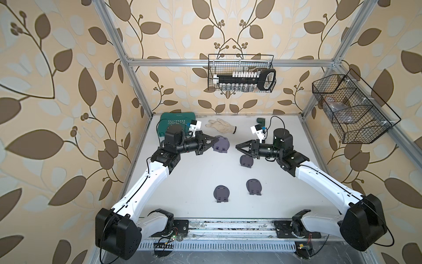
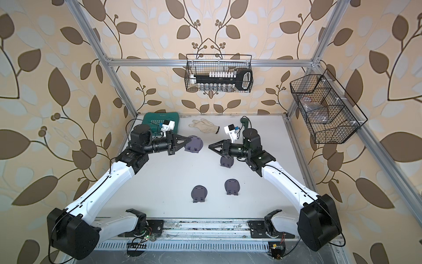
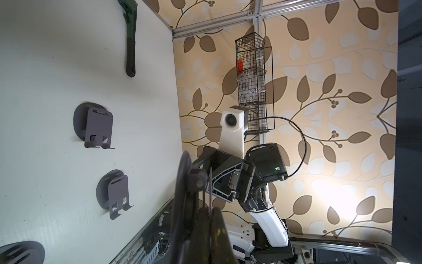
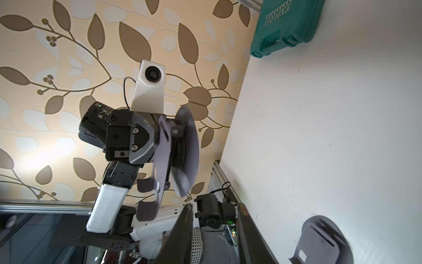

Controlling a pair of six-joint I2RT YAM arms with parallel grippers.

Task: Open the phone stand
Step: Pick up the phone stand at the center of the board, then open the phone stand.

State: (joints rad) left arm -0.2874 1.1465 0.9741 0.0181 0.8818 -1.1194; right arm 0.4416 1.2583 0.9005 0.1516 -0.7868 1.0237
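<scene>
A purple-grey phone stand (image 1: pixel 222 145) hangs above the table's back left, with my left gripper (image 1: pixel 215 138) shut on it. The right wrist view shows this stand (image 4: pixel 185 148) edge-on, its flat plate (image 4: pixel 164 146) angled away from the round disc at the hinge. In the left wrist view my left gripper (image 3: pixel 210 210) pinches the thin plate, and the disc's edge (image 3: pixel 182 182) rises beside the fingers. My right gripper (image 1: pixel 237 146) hovers a short way to the right of the stand, facing it. Its jaws (image 4: pixel 215 206) stand apart with nothing between them.
Three more phone stands rest on the white table (image 1: pixel 194 178): one (image 1: pixel 246 161) under my right gripper, two (image 1: pixel 221 193) (image 1: pixel 254 186) nearer the front. A green case (image 1: pixel 177 124), a glove (image 1: pixel 220 125) and a green-handled tool (image 1: pixel 260 120) lie at the back. Wire baskets (image 1: pixel 242 76) (image 1: pixel 351 109) hang on the frame.
</scene>
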